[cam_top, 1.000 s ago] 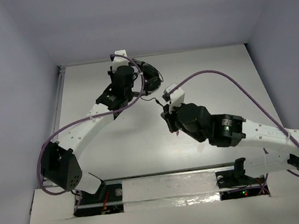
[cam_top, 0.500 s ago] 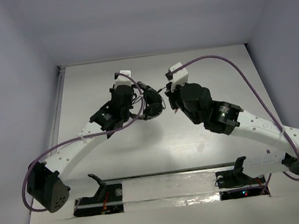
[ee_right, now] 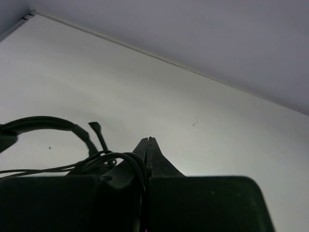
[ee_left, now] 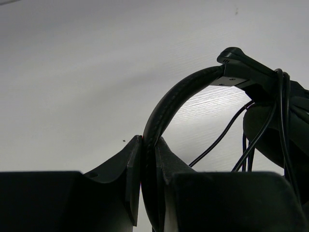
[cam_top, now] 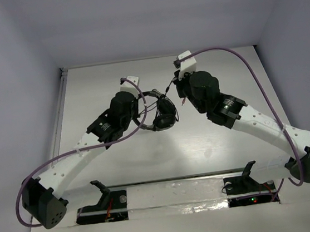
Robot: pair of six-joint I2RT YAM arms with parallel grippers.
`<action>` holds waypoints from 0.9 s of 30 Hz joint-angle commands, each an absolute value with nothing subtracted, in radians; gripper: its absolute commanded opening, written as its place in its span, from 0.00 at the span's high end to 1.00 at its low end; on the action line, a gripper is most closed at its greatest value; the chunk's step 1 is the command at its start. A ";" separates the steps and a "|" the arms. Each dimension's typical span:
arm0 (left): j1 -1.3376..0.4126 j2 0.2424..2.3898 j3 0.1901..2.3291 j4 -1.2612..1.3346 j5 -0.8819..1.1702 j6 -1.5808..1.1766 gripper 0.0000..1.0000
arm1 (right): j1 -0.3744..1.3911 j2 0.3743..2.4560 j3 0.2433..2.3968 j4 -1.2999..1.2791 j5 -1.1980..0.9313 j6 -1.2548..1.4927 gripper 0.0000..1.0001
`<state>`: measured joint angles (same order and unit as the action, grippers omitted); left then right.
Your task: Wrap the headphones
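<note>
The black headphones [cam_top: 160, 115] hang over the middle of the white table. My left gripper [cam_top: 142, 107] is shut on their headband; in the left wrist view the jaws [ee_left: 148, 145] pinch the padded headband [ee_left: 178, 94], which arches right to an ear cup [ee_left: 275, 140]. The thin black cable [ee_left: 219, 137] hangs in loops by that cup. My right gripper [cam_top: 178, 91] is just right of the headphones, shut on the cable [cam_top: 169, 86]. In the right wrist view the cable [ee_right: 120, 157] curls over the left finger into the closed jaws [ee_right: 148, 141], and the headband [ee_right: 43, 122] is at left.
Grey walls close in the table on three sides, with a metal rail [cam_top: 61, 104] along the left edge. Thick purple robot cables [cam_top: 246, 77] arc over both arms. The arm bases stand on either side of a reflective strip [cam_top: 174, 189] at the near edge.
My left gripper has carried the headphones nearer and a little right. My right gripper has moved away toward the far wall, from below the headphones to their right side.
</note>
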<state>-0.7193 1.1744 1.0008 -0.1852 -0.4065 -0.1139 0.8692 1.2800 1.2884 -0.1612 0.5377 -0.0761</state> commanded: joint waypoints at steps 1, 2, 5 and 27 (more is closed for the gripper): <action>-0.724 1.077 1.019 -0.164 -0.292 -0.110 1.00 | 0.833 1.293 1.250 0.026 0.532 -0.143 1.00; -0.724 1.071 1.026 -0.184 -0.284 -0.107 1.00 | 0.809 1.310 1.250 0.029 0.525 -0.140 1.00; -0.724 1.022 1.017 -0.183 -0.226 -0.101 1.00 | 0.785 1.319 1.226 0.067 0.514 -0.137 1.00; -0.660 0.971 1.075 -0.040 -0.045 -0.210 1.00 | 0.758 1.223 0.930 0.238 0.308 0.104 1.00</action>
